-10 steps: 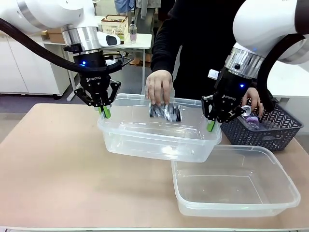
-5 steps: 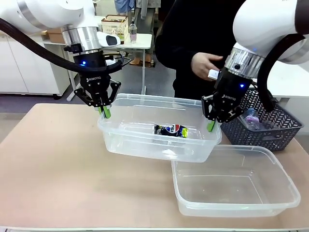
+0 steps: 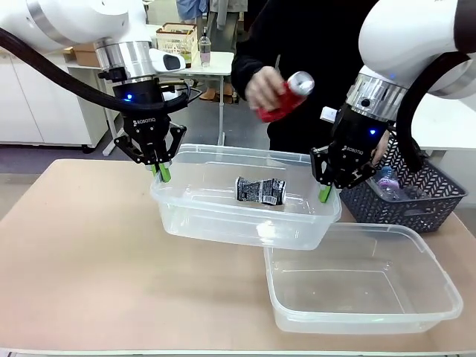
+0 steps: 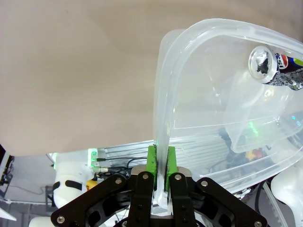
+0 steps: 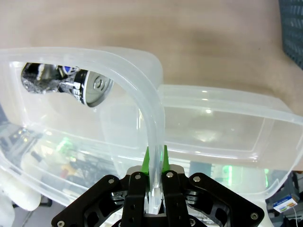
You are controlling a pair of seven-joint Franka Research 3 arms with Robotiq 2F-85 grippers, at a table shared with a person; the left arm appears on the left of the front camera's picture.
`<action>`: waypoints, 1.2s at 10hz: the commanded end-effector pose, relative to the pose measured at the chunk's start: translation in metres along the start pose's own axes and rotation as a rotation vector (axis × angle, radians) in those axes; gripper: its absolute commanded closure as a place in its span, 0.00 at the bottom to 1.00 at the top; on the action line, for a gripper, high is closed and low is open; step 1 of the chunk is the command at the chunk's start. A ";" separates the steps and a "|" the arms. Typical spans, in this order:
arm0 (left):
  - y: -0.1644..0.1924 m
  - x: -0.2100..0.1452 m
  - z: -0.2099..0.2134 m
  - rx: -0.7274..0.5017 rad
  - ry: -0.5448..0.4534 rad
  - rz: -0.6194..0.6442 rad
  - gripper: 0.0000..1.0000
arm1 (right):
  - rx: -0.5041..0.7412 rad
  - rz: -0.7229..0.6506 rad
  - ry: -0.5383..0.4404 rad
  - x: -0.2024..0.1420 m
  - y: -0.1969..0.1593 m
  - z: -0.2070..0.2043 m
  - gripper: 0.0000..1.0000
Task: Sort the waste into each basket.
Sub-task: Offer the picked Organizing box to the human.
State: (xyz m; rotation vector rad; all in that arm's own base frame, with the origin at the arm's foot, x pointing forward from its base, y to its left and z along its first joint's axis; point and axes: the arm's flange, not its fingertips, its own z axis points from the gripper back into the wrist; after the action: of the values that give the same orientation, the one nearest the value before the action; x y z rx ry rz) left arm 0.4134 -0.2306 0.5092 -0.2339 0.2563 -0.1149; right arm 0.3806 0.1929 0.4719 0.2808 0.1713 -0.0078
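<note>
My left gripper and right gripper are each shut on the rim of one clear basket, holding it raised above the table by its two ends. A crushed black can lies inside it. Above the basket, the person's hand holds a red can. In the left wrist view my gripper pinches the rim, with the black can beyond. The right wrist view has my gripper on the rim near the can. The second clear basket sits at the front right.
A dark grey mesh basket stands at the right behind the second basket, with a bottle and more waste in it. The person stands close at the table's far edge. Bare tabletop lies to the left.
The person's hand left the black can in the raised basket, drew back, and now holds a red can above it. Both arms have stayed still.
</note>
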 end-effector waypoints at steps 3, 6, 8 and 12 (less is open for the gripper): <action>-0.001 -0.001 0.004 -0.010 -0.007 -0.003 0.91 | 0.000 0.028 -0.002 -0.001 0.000 0.001 0.94; -0.001 -0.001 0.004 -0.010 -0.007 -0.003 0.91 | 0.000 0.028 -0.002 -0.001 0.000 0.001 0.94; -0.001 -0.001 0.004 -0.010 -0.007 -0.003 0.91 | 0.000 0.028 -0.002 -0.001 0.000 0.001 0.94; -0.001 -0.001 0.004 -0.010 -0.007 -0.003 0.91 | 0.000 0.028 -0.002 -0.001 0.000 0.001 0.94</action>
State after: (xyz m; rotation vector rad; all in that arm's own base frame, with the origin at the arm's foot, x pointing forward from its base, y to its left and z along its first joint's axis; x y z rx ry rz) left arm 0.4134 -0.2305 0.5091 -0.2339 0.2564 -0.1149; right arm 0.3806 0.1929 0.4719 0.2808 0.1712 -0.0077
